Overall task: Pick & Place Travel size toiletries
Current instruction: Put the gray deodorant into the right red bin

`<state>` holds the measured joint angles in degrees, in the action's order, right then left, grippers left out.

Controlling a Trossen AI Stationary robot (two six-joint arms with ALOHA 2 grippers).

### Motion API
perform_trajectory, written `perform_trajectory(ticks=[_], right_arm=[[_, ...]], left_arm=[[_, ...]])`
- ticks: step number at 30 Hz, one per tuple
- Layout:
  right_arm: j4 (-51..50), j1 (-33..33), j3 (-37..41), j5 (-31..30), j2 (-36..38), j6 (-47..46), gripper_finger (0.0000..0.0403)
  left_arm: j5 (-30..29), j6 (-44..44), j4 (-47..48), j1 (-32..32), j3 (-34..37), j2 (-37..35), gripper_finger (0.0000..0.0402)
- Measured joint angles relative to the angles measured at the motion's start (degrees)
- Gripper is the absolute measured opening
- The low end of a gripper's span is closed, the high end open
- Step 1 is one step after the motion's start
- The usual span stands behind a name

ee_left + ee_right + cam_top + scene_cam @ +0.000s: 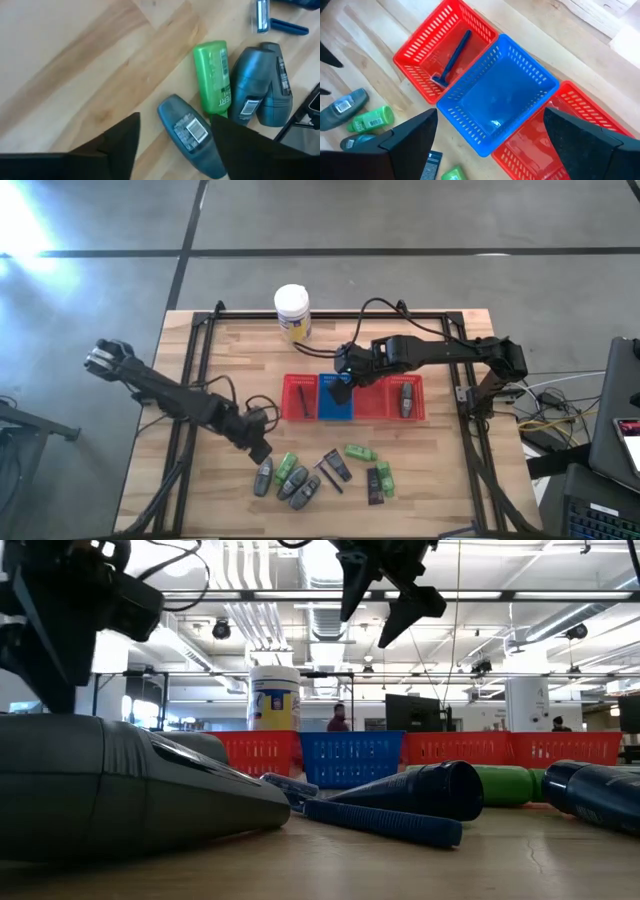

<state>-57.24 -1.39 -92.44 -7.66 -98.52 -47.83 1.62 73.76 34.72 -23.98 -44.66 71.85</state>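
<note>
The travel size toiletries lie loose on the near middle of the table. They are grey oval bottles (265, 477) (301, 493), green bottles (288, 467) (360, 452), black tubes (337, 468) (375, 485) and a thin dark stick (328, 477). My left gripper (262, 451) hangs open, slanting down over the leftmost grey bottle (192, 132), which lies flat on the wood and shows between its fingers. My right gripper (495, 140) stands open above the blue basket (497, 95). A blue razor (454, 56) lies in the left red basket (298, 397). A grey bottle (406, 400) lies in the rightmost red basket.
A row of mesh baskets, red, blue and red (375, 398), runs across the table's middle. A white jar with a yellow label (292, 311) stands at the far edge. Black frame rails (190, 380) line the table's sides. Bare wood lies left of the bottles.
</note>
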Motion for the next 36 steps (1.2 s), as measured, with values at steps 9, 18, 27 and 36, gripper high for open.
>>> perform_trajectory(ticks=[9,18,27,36], right_arm=[[-12.8,0.0,0.1,-4.7,0.0,-0.8,0.0364],[-14.7,0.0,0.1,-5.9,0.0,5.7,0.0364],[-14.8,0.0,0.1,-6.0,0.0,9.2,0.0358],[-14.8,0.0,0.9,-6.0,0.0,11.0,0.0361]], left_arm=[[-3.2,13.3,0.0,-5.4,0.0,0.4,0.0327],[-1.4,25.9,-4.6,-9.8,-0.8,6.4,0.0319],[-3.2,28.6,0.8,-9.9,-8.3,16.3,0.0318],[-1.2,31.7,0.5,-7.7,-8.4,20.9,0.0318]])
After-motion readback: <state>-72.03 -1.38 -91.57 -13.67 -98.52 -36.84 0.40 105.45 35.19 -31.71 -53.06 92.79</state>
